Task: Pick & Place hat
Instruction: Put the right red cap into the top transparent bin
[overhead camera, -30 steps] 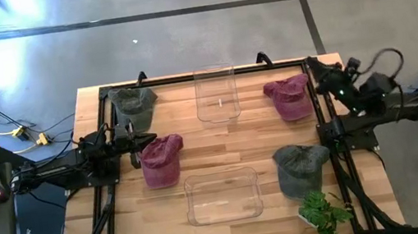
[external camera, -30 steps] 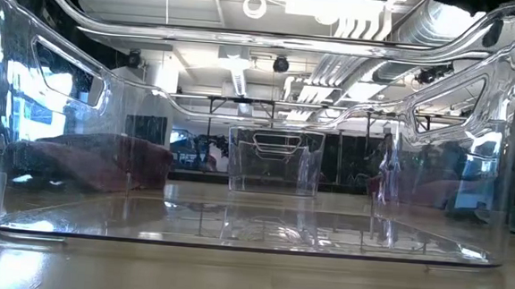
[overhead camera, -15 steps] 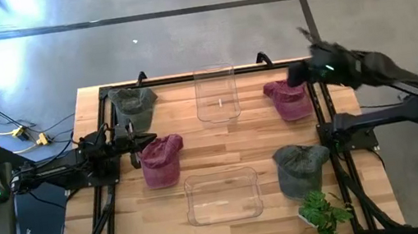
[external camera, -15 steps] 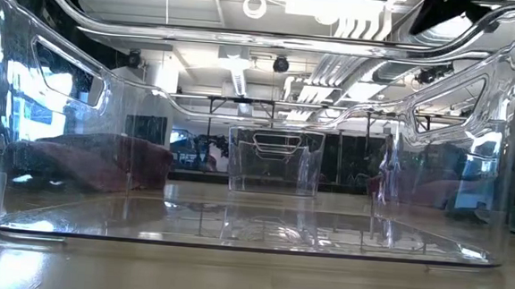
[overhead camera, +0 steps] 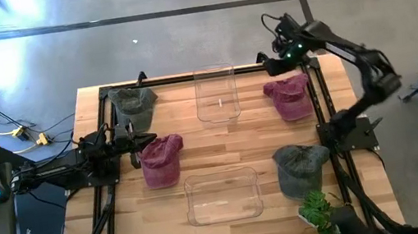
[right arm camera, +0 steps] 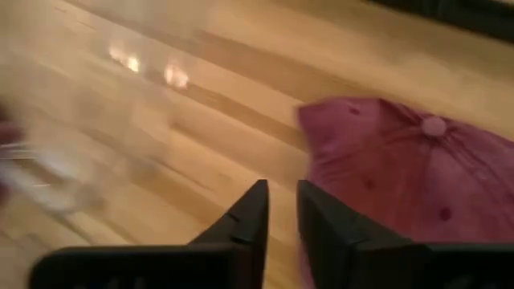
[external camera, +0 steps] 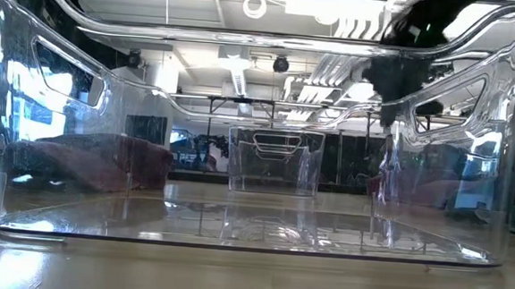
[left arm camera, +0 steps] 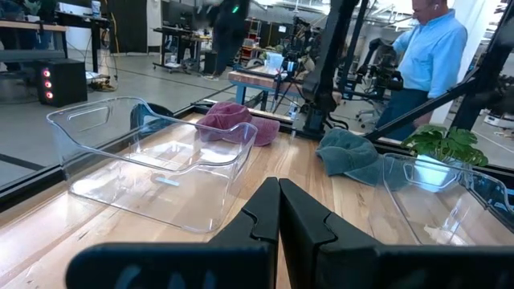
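Note:
Four hats lie flat on the wooden table: a red hat (overhead camera: 289, 97) at the far right, a grey-green hat (overhead camera: 300, 168) near right, a red hat (overhead camera: 161, 159) at the left and a green hat (overhead camera: 132, 102) far left. My right gripper (overhead camera: 269, 65) hovers above the table just past the far-right red hat (right arm camera: 401, 168). Its fingers (right arm camera: 281, 213) are open by a narrow gap and touch nothing. My left gripper (overhead camera: 144, 140) rests shut (left arm camera: 279, 213) beside the left red hat.
A clear bin (overhead camera: 216, 93) stands at the far middle and another (overhead camera: 222, 195) at the near middle, filling the low view (external camera: 259, 118). A small plant (overhead camera: 323, 212) sits at the near right corner. Black frame rails (overhead camera: 320, 109) run along the table sides. A person (left arm camera: 434, 56) stands beyond the table.
My right arm has come down from above the table's right edge. It has swung toward the far edge and leftward, and its gripper now hangs over the far right of the table by the red hat. The hats and bins have stayed put.

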You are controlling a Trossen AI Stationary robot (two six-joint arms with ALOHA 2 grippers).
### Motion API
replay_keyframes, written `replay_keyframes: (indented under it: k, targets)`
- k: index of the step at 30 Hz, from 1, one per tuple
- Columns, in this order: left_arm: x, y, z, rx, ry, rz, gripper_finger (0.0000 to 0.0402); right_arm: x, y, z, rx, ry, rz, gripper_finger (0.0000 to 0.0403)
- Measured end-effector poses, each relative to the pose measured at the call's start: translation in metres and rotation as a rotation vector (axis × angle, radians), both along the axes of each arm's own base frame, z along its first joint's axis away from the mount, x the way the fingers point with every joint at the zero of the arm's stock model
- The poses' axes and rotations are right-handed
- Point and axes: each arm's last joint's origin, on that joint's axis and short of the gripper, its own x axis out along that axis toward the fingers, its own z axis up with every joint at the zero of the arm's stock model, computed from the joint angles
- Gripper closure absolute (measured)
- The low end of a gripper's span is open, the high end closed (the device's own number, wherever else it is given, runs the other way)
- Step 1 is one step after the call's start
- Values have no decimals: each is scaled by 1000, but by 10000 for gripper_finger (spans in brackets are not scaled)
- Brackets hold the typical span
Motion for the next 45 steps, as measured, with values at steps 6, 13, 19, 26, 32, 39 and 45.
replay_keyframes:
  k: [6,13,19,26,32,39,45]
  targets:
    - [0,0,0,0,0,1,401,-9,-34,-42,89,235,48,232]
    - [0,0,0,0,0,1,401,-9,-68,-68,121,463,166,170]
    - [0,0,0,0,0,1,401,-11,-78,-88,173,556,204,168]
    - [0,0,0,0,0,4,401,-10,-74,-102,189,633,218,193]
    - [0,0,0,0,0,4,401,-8,-69,-109,201,616,263,220]
    - [0,0,0,0,0,3,401,-13,-68,-114,229,583,278,310]
    - [0,0,0,0,0,3,401,-13,-70,-107,225,575,349,390]
